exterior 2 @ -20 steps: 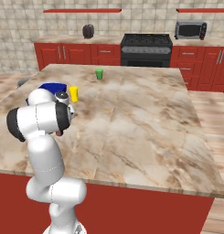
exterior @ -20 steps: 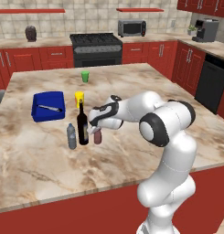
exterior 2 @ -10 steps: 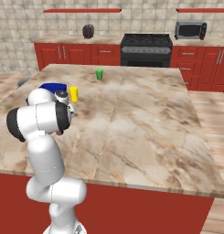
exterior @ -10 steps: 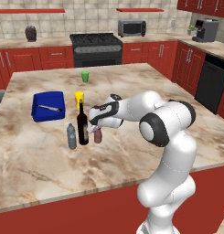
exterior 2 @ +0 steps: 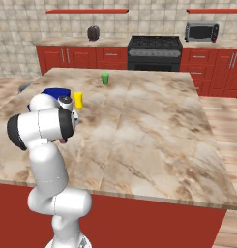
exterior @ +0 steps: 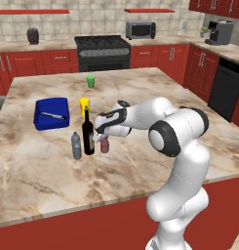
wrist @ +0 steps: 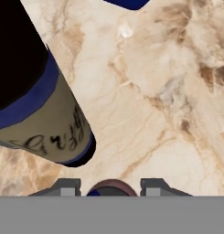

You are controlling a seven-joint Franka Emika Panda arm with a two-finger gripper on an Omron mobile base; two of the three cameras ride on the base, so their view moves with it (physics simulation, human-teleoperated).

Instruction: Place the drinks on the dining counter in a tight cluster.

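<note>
Since the earlier frames almost nothing is shifting: the arm is staying stretched out over the same spot, and the three drinks are standing where they stood.

The claw (exterior: 102,137) is sitting open around the maroon can (exterior: 105,145), whose rounded top is showing between the two finger tips (wrist: 67,187) in the hand view (wrist: 111,188). The can is standing on the beige-brown marble worktop (exterior: 155,93) of the dining island, just beside the wine bottle (exterior: 88,133), which is rising upright to its left in the left base view. In the hand view the bottle (wrist: 38,96) is looming large, its pale label with dark script edged by blue bands. The small grey bottle (exterior: 76,145) is standing just to the left of the wine bottle, so the three are forming a close row.

Behind them a yellow cup (exterior: 84,104) is standing near a blue tray (exterior: 51,113) that is carrying a slim silver utensil. A green cup (exterior: 91,81) is sitting well apart, toward the far edge of the worktop, as the right base view also shows (exterior 2: 105,78).
</note>
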